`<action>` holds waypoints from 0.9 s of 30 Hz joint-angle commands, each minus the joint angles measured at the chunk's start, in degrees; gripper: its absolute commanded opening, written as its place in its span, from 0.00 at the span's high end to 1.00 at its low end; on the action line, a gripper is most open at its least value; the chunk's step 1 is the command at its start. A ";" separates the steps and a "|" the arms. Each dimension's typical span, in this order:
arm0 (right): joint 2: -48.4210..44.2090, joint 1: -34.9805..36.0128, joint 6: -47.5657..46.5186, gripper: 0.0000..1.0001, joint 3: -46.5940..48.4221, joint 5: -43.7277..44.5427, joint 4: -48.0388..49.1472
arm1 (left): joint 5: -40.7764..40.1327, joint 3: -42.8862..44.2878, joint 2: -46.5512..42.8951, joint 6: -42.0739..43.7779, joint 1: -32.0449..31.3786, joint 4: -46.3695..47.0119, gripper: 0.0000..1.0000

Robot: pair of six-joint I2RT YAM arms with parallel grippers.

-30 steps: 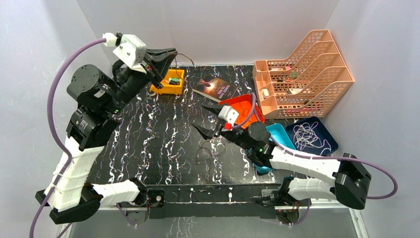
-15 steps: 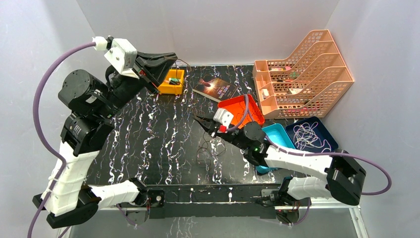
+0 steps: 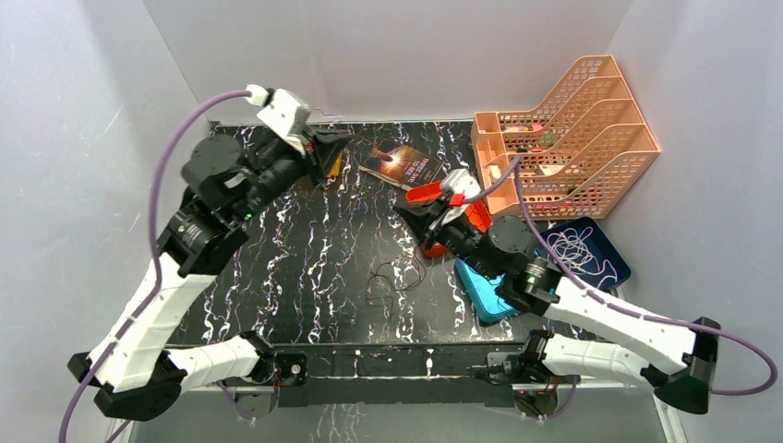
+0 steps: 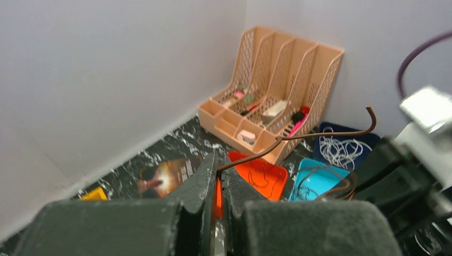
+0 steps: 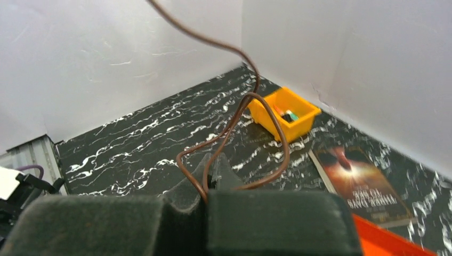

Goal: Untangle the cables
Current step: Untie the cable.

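"Why is the left gripper (image 4: 218,166) raised at the far side of the table (image 3: 277,242)?"

"It is clamped shut on a brown cable (image 4: 298,136), probably to hold that strand taut. The right gripper (image 5: 212,169), also closed, pinches a brown loop, likely to draw it apart."

"And the other cables?"

"Dark loops (image 3: 392,280) lie mid-table. A whitish cable (image 3: 577,247) sits in the blue tray (image 3: 620,272)."
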 commanded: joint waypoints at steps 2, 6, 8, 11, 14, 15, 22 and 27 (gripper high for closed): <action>-6.01 0.20 8.54 1.00 5.88 11.88 -18.35 | 0.09 -5.57 1.39 -4.38 0.15 2.99 1.00; -8.76 0.21 11.18 1.00 7.48 17.70 -25.40 | 2.10 -9.28 2.87 -6.76 0.16 5.95 1.00; -9.06 0.18 13.36 1.00 8.62 24.24 -30.36 | 2.81 -10.91 4.09 -8.35 0.15 7.08 1.00; -8.11 0.21 19.82 1.00 11.51 34.07 -39.37 | 4.93 -12.92 6.49 -10.46 0.14 8.64 1.00; -6.44 0.19 24.55 1.00 12.63 38.53 -47.06 | 7.18 -15.21 9.78 -12.48 0.15 10.62 1.00; -5.48 0.16 26.51 1.00 13.05 39.39 -49.99 | 7.98 -15.82 11.01 -13.06 0.07 11.15 1.00; -0.68 -4.98 36.54 1.00 12.52 37.51 -61.38 | 11.91 -18.16 18.82 -17.11 -0.86 15.41 1.00; -2.70 -20.09 35.37 1.00 8.55 25.18 -59.15 | 10.91 -17.63 23.94 -18.29 -3.43 16.84 1.00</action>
